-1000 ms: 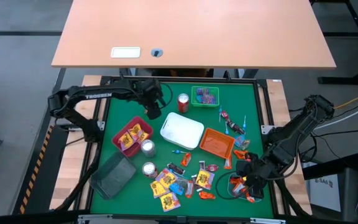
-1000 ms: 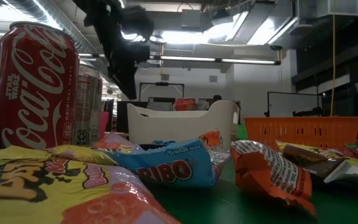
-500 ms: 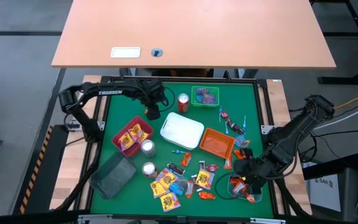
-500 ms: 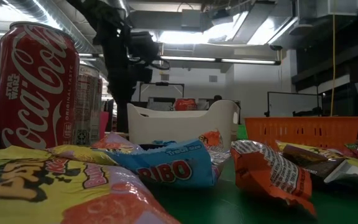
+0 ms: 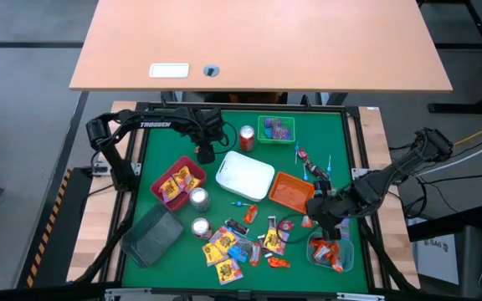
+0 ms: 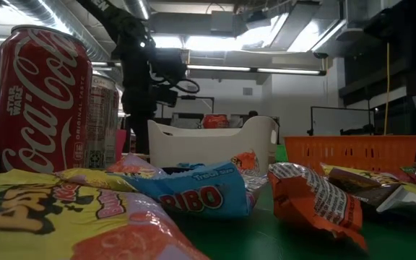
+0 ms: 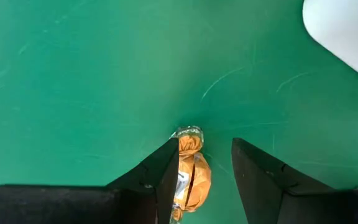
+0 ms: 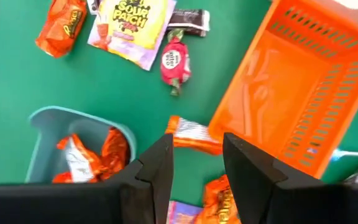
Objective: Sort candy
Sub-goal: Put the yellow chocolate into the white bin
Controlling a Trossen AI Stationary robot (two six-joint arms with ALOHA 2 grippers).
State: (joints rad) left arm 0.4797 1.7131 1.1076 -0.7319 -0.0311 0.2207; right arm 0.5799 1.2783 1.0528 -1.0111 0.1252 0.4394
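My left gripper (image 5: pixel 205 154) points down at the green mat between the pink tray (image 5: pixel 174 182) and the white tray (image 5: pixel 243 174). It is open, and a gold-orange wrapped sweet (image 7: pixel 191 180) lies on the mat between its fingers. My right gripper (image 5: pixel 319 211) hangs open with nothing in it, above the mat between the orange basket (image 5: pixel 291 192) and the teal tray (image 5: pixel 331 251). Below it lies an orange packet (image 8: pixel 191 134). The teal tray holds orange-wrapped candy (image 8: pixel 89 152). More candy (image 5: pixel 241 242) is spread along the near side. My left gripper comes at the gold-orange sweet from above, one finger on either side of it. The sweet lies flat on the mat close against one finger (image 7: pixel 166 177), with a gap to the other. I cannot tell whether that finger touches it.
A green tray (image 5: pixel 276 128) and a red can (image 5: pixel 246 136) stand at the far side. Two silver cans (image 5: pixel 198 199) and a dark grey tray (image 5: pixel 151 236) are near left. Lollipops (image 5: pixel 312 167) lie beside the orange basket.
My left gripper has sunk toward the mat beside the white tray and rolled a little. My right gripper has swung from above the teal tray toward the orange basket, leftward and farther from the near edge, rolling as it went.
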